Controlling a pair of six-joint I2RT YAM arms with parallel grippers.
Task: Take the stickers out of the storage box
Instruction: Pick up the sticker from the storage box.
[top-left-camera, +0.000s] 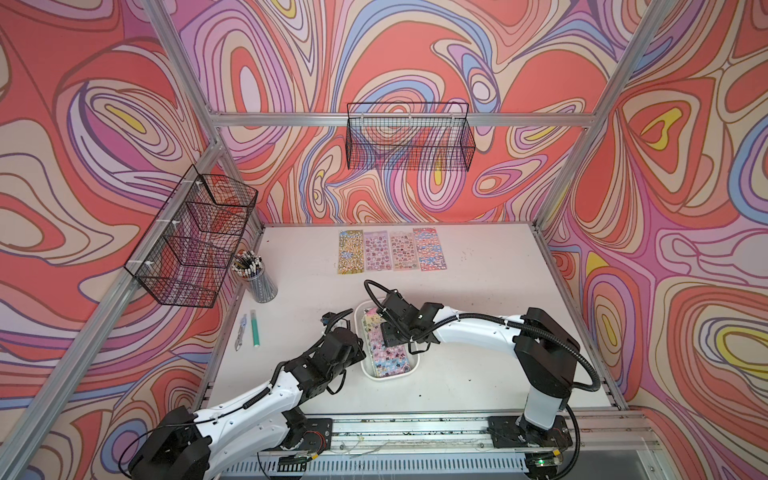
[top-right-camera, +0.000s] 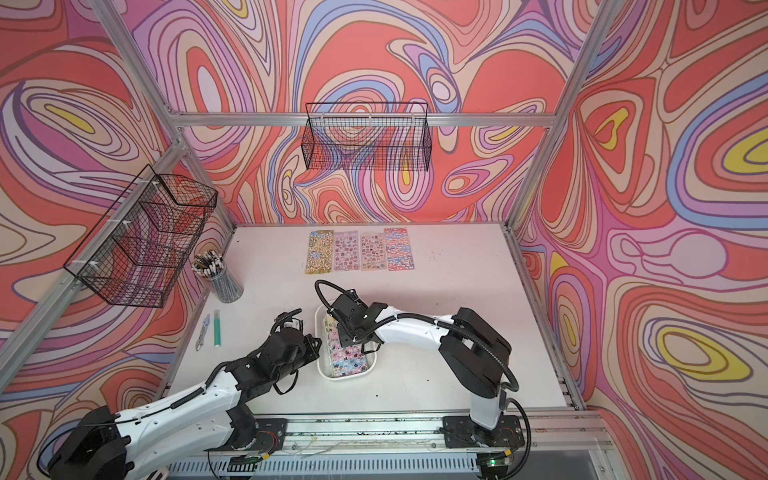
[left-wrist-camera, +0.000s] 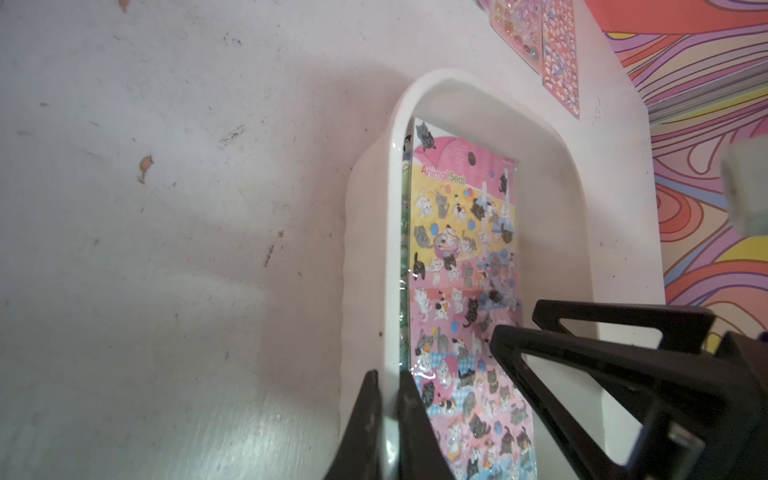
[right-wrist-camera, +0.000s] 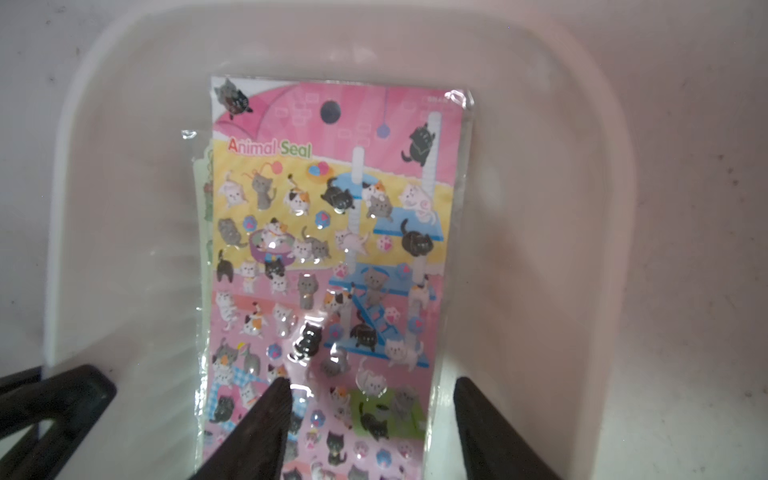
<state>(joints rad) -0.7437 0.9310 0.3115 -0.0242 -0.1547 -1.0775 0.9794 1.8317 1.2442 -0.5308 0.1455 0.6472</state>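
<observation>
TABLETOP, FROM 9 TO 3 O'CLOCK: A black wire basket (top-left-camera: 189, 245) hangs on the wall at 9 o'clock of the white table (top-left-camera: 478, 316). A cup of pencils (top-left-camera: 258, 278) stands near it on the tabletop. A green pen (top-left-camera: 254, 328) and a small white-and-blue tool (top-left-camera: 240, 334) lie side by side nearby.

The left gripper (left-wrist-camera: 388, 382) is pinched onto the 9 o'clock long wall of the storage box (top-left-camera: 390, 377), with one finger outside and one inside (the left wrist view shows the white rim between them). The box sits just toward 6 o'clock of the table's centre, its length running 12 to 6.

The stickers (top-left-camera: 390, 359) lie stacked inside it. The top sheet (right-wrist-camera: 332, 232) is a pink cat design headed "Animal Seal", in a clear sleeve.

Four sheets (top-left-camera: 392, 251) lie in a close row at 12 o'clock, well apart from the box. A second wire basket (top-left-camera: 409, 137) hangs on the back wall above them.

The right gripper (right-wrist-camera: 372, 382) hangs over the stack with its jaws spread. One fingertip (right-wrist-camera: 274, 399) is over the top sheet and the other is past the sheet's edge. Whether either touches cannot be told.
</observation>
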